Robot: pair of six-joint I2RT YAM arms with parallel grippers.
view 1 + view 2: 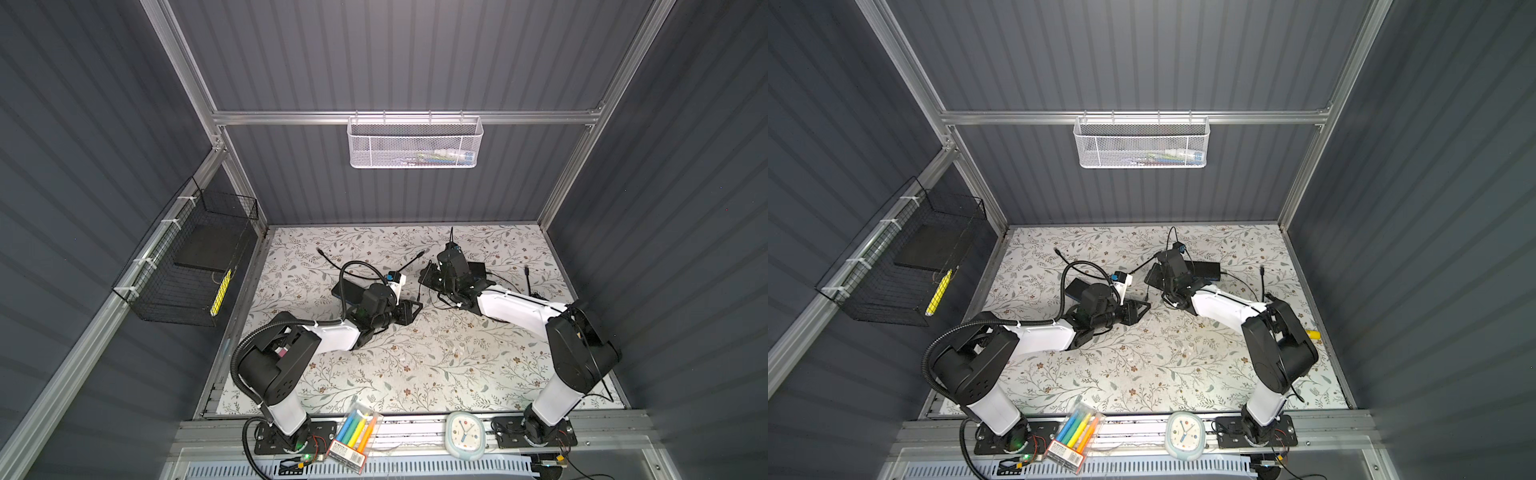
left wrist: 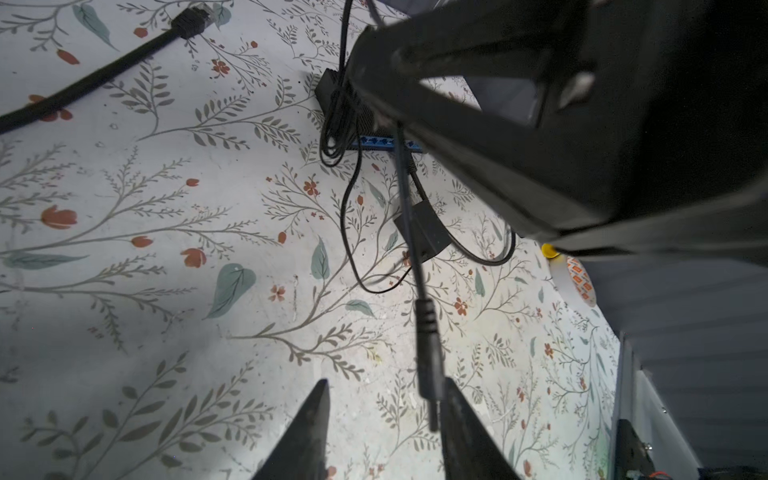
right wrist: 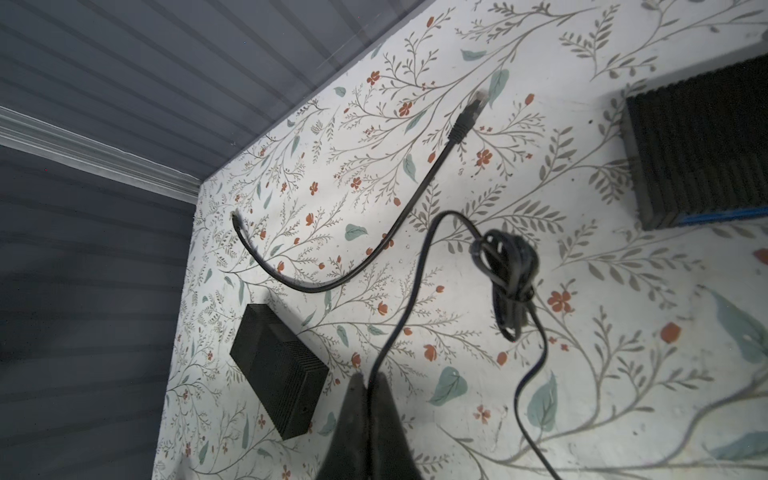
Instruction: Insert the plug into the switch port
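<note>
At L pincer (image 2: 385, 384): plug (image 2: 428, 353) lengthwise, tip-wristward

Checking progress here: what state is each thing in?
Left gripper: jaws apart.
Right gripper: shut on cable.
Plug: unplugged, hanging between left jaws.
Switch: lying flat, plug not in.
Ethernet cable: both ends loose.
</note>
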